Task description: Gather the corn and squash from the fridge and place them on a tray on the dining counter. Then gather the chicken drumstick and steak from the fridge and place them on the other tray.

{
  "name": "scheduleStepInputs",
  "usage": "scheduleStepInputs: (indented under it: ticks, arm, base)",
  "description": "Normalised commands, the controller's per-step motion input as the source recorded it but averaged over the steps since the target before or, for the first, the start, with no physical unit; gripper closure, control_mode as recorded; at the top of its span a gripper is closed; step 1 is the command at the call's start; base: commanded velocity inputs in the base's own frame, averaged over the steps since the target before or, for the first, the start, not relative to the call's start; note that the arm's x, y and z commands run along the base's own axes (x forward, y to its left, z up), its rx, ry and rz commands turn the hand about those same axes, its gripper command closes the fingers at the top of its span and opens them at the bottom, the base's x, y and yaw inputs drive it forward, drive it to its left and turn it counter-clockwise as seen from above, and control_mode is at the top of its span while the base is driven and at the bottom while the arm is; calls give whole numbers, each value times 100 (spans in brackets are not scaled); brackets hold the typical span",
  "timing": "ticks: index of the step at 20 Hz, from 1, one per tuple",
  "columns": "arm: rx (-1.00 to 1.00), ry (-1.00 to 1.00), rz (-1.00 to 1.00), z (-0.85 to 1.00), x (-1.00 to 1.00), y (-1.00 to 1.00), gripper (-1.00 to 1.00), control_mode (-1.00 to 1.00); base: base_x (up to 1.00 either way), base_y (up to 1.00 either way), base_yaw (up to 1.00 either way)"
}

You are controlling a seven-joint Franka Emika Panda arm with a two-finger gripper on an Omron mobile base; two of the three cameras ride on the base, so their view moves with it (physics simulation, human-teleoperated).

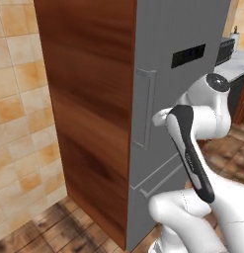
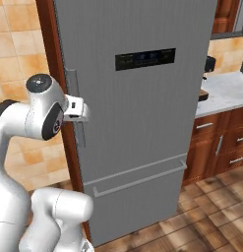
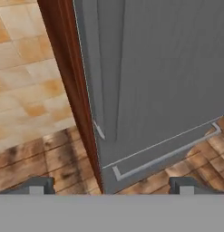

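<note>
The grey fridge (image 2: 142,108) stands shut, so the corn, squash, chicken drumstick and steak are hidden. The trays and the dining counter are out of view. My gripper (image 3: 111,186) is open, its two dark fingertips (image 3: 37,186) set wide apart with nothing between them. It points at the upper door's left edge, close to the tall vertical handle (image 3: 104,81). In the right base view the white hand (image 2: 76,109) hovers right beside that handle (image 2: 72,81), at about mid-height of the door. In the left base view the handle (image 1: 143,106) sits just left of the hand (image 1: 160,117).
A dark wooden side panel (image 1: 89,99) flanks the fridge on the left, with a tiled wall (image 1: 20,123) beyond. A horizontal handle (image 2: 137,179) runs along the lower drawer. To the right stand a marble counter (image 2: 226,88) and wooden drawers (image 2: 221,142).
</note>
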Motion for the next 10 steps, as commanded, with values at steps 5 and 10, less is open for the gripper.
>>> scheduleStepInputs:
  ticks: [5, 10]
  arm:
    - [10, -35, 29, -2, -15, -33, -100, -100]
    - [9, -26, 30, 0, -6, -3, -100, -100]
  base:
    - [0, 0, 0]
    - [0, 0, 0]
